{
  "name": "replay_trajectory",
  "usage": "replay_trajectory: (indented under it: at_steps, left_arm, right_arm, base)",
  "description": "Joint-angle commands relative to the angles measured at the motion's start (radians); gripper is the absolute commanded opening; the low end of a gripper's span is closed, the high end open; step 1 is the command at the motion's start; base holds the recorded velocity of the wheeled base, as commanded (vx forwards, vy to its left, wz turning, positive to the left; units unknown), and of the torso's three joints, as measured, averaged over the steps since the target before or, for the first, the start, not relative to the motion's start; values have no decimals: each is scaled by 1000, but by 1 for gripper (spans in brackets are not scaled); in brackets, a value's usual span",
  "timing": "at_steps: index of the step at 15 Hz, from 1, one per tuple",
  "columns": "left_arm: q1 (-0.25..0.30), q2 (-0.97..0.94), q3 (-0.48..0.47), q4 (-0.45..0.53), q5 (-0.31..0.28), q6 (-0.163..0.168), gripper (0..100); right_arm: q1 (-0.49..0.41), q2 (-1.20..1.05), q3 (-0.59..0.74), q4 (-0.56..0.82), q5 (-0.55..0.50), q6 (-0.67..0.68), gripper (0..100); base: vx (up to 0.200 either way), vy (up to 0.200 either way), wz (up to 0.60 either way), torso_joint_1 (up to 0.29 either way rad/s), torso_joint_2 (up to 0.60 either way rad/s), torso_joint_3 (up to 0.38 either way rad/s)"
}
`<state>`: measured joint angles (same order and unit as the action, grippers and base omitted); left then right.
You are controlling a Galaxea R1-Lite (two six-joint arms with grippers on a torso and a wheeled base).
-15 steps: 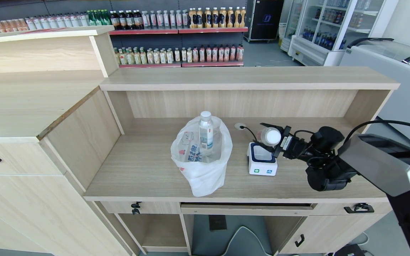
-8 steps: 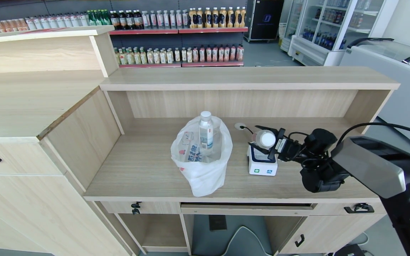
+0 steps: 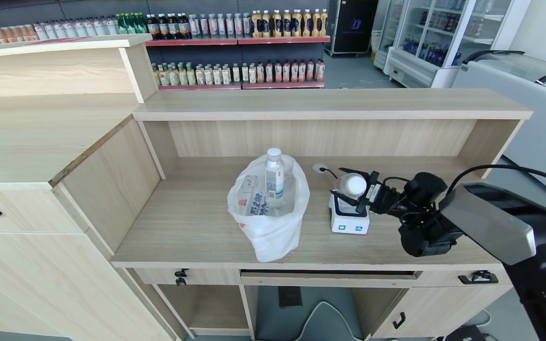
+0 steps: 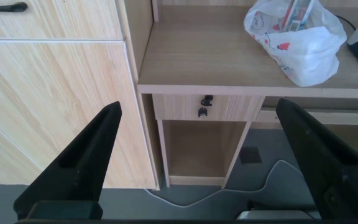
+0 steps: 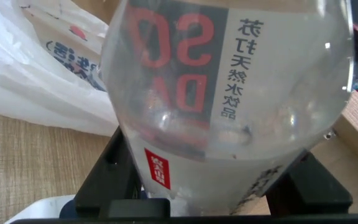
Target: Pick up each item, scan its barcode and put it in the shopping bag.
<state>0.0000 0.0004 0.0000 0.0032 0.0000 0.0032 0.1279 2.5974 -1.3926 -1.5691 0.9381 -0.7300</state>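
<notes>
Clear plastic bottle with a white cap (image 3: 354, 184) poised over the small white box scanner (image 3: 349, 223), ready for its barcode read.
The right fingers (image 5: 104, 186) are closed around the bottle, just above the scanner on the pale wooden bench (image 3: 192, 227), beside the white plastic shopping bag (image 3: 268, 234). For a good scan, the label's barcode probably needs turning toward the scanner window and holding steady. The left fingers (image 4: 79, 168) are spread wide and empty, low before the bench front.
</notes>
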Motion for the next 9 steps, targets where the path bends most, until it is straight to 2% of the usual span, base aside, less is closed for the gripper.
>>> replay_trajectory:
  at_steps: [1, 2, 4, 6, 7, 9]
  left_arm:
    - [0, 0, 0, 0, 0, 0, 100]
    - [0, 0, 0, 0, 0, 0, 100]
    - [0, 0, 0, 0, 0, 0, 100]
    - [0, 0, 0, 0, 0, 0, 100]
    - [0, 0, 0, 0, 0, 0, 100]
    - [0, 0, 0, 0, 0, 0, 100]
  right_arm:
    - [-8, -59, 10, -2, -2, 77, 0]
    - [-25, -135, 46, -2, -4, 150, 0]
    - [-82, -376, 230, 17, -64, 343, 0]
    - [-149, -597, 397, 182, -196, 417, 0]
    - [-198, -743, 477, 343, -315, 419, 0]
    - [-248, -922, 569, 505, -567, 412, 0]
  base:
    - [0, 0, 0, 0, 0, 0]
    - [0, 0, 0, 0, 0, 0]
    - [0, 0, 0, 0, 0, 0]
    - [0, 0, 0, 0, 0, 0]
    - [0, 0, 0, 0, 0, 0]
    - [0, 0, 0, 0, 0, 0]
